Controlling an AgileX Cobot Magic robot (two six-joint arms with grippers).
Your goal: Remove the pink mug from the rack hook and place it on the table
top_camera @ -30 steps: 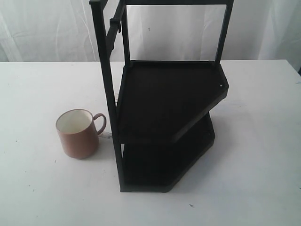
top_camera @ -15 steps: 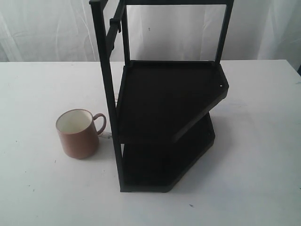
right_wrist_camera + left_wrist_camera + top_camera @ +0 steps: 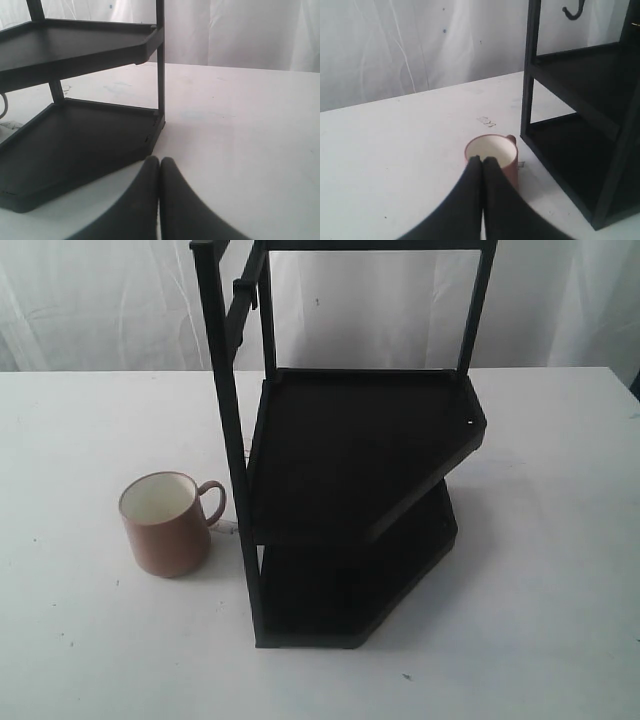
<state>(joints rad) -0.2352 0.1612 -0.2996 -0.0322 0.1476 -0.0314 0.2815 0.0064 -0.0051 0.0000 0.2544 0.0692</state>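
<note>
Exterior view shows that nothing has moved over the last second: the pink mug (image 3: 167, 524) stands upright on the tabletop (image 3: 80, 640), just left of the black rack (image 3: 350, 460), exactly where it stood before. The rack hook (image 3: 243, 292) is bare. I judge the task not done, with both arms drawn back out of this view. From the left wrist, the left claw (image 3: 481, 160) is pressed shut on nothing and points at the mug, which stands beyond its tips, apart from them. Likewise closed and empty, the right claw (image 3: 159, 160) faces the rack's lower shelf (image 3: 75, 135); no mug shows there.
</note>
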